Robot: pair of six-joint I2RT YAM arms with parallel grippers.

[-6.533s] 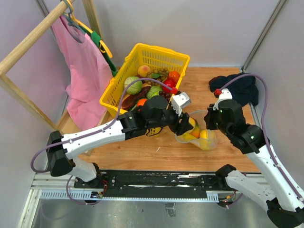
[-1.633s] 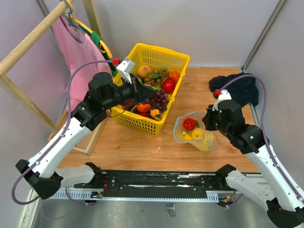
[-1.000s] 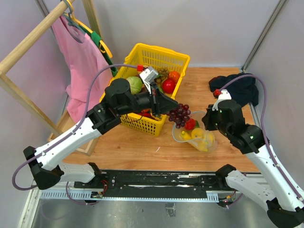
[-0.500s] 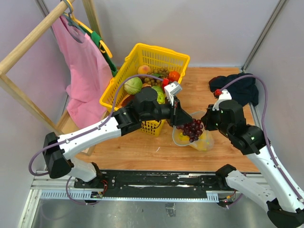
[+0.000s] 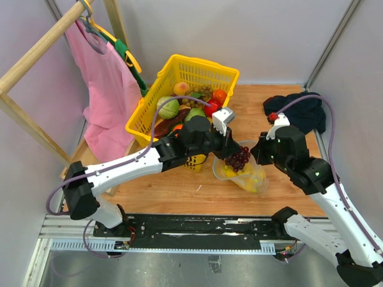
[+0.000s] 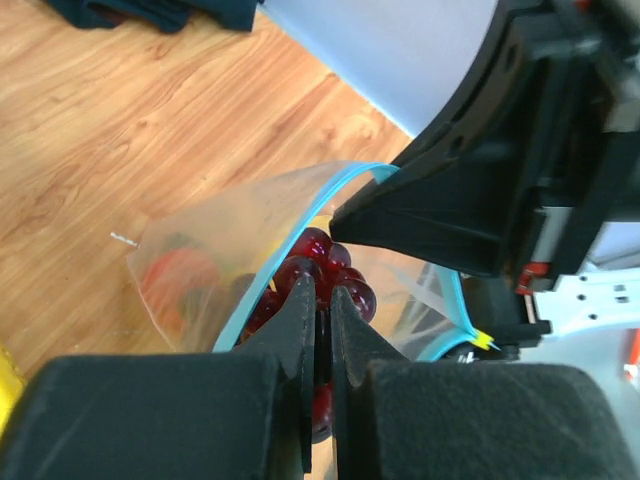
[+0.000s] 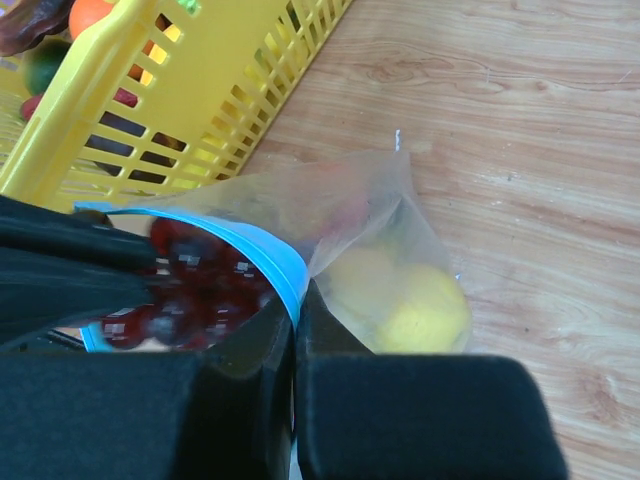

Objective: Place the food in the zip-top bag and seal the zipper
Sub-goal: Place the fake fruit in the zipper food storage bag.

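The clear zip-top bag (image 5: 246, 174) lies on the wooden table with its mouth held up. My right gripper (image 5: 258, 156) (image 7: 297, 290) is shut on the bag's blue zipper (image 7: 240, 245) edge. My left gripper (image 5: 230, 153) (image 6: 322, 290) is shut on a bunch of dark red grapes (image 5: 239, 159) (image 6: 335, 265), which hangs in the bag's mouth. A yellow lemon (image 7: 420, 310) and other yellow and red food show through the plastic. More food (image 5: 170, 107) lies in the yellow basket (image 5: 179, 63).
The yellow basket stands just left of the bag, against my left arm. A dark cloth (image 5: 299, 110) lies at the back right. A pink garment (image 5: 108, 89) hangs on a wooden rack (image 5: 36, 60) at the left. Walls close in on both sides.
My left arm has swung right and down from beside the basket, carrying the grapes into the bag's mouth. My right gripper has kept its hold on the bag's edge.
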